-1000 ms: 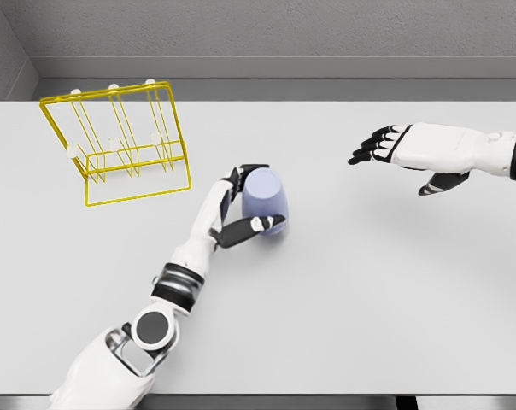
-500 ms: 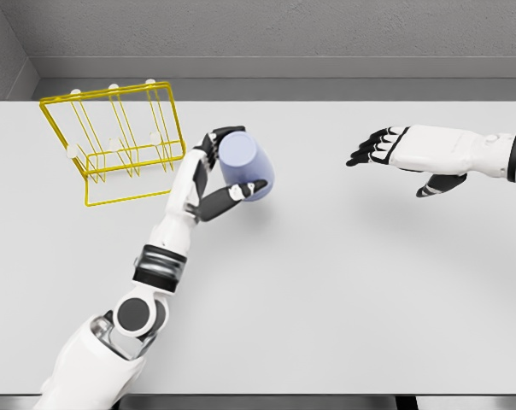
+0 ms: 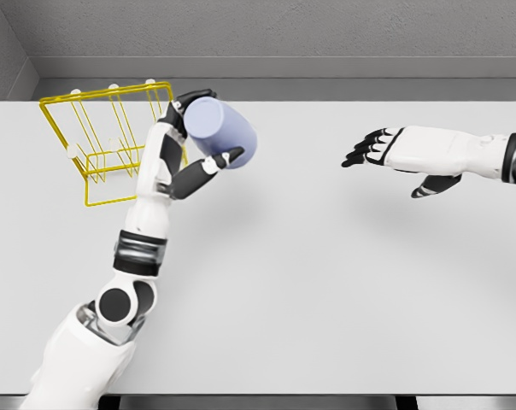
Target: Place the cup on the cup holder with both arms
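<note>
My left hand (image 3: 198,132) is shut on a pale lavender cup (image 3: 221,132), which it holds lifted and tilted with its closed base up. The cup hangs just right of the yellow wire cup holder (image 3: 113,141), close to its right-hand frame. The holder stands at the table's back left, with white-tipped pegs on its rungs. My right hand (image 3: 369,150) hovers over the right side of the table, fingers spread, holding nothing and far from the cup.
The white table (image 3: 326,282) stretches wide in front and to the right. A grey wall (image 3: 266,34) runs along its far edge.
My left arm has lifted the cup off the table and carried it up and to the left toward the holder. The right hand has barely shifted.
</note>
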You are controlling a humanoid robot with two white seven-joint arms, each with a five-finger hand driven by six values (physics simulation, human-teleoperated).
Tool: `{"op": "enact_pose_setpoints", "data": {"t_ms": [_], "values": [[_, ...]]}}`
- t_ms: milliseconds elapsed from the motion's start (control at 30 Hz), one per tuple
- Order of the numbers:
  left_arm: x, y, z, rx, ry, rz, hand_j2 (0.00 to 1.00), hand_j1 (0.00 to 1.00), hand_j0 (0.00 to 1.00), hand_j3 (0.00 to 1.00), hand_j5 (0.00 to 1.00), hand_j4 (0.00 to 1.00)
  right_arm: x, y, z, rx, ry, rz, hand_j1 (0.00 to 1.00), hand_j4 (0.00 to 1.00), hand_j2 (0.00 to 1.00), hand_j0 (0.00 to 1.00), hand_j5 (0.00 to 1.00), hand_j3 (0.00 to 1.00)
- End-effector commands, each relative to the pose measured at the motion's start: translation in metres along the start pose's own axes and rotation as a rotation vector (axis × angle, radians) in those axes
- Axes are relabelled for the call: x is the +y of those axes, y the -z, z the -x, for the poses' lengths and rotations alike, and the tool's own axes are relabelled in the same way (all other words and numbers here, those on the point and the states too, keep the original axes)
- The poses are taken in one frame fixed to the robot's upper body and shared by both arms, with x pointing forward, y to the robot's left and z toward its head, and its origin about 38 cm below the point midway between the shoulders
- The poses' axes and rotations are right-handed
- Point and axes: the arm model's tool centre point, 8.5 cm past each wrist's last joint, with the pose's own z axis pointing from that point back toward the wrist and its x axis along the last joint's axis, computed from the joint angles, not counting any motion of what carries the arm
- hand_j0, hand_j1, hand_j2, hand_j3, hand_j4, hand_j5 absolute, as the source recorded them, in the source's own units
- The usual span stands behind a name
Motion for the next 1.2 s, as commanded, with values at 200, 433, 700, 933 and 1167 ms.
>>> {"op": "enact_pose_setpoints", "data": {"t_ms": [200, 433, 700, 933, 1167], "values": [[0.017, 0.008, -0.005, -0.013, 0.022, -0.038, 0.64, 0.64, 0.64, 0.64, 0.64, 0.64, 0.0, 0.004, -0.001, -0.007, 0.006, 0.008, 1.0, 1.0, 1.0, 1.0, 1.0, 1.0], [0.026, 0.009, 0.0, 0.039, 0.051, -0.052, 0.65, 0.65, 0.65, 0.65, 0.65, 0.65, -0.001, 0.006, -0.002, -0.012, 0.007, 0.011, 1.0, 1.0, 1.0, 1.0, 1.0, 1.0], [0.04, 0.011, -0.004, 0.028, 0.067, -0.086, 0.64, 0.64, 0.64, 0.64, 0.64, 0.64, -0.001, 0.008, -0.003, -0.015, 0.007, 0.013, 1.0, 1.0, 1.0, 1.0, 1.0, 1.0], [0.05, 0.016, -0.006, 0.04, 0.092, -0.097, 0.64, 0.64, 0.64, 0.64, 0.64, 0.64, 0.003, 0.01, -0.005, -0.022, 0.016, 0.009, 1.0, 1.0, 1.0, 1.0, 1.0, 1.0], [0.056, 0.019, -0.005, 0.069, 0.105, -0.109, 0.64, 0.64, 0.64, 0.64, 0.64, 0.64, 0.003, 0.012, -0.005, -0.025, 0.016, 0.013, 1.0, 1.0, 1.0, 1.0, 1.0, 1.0]]}}
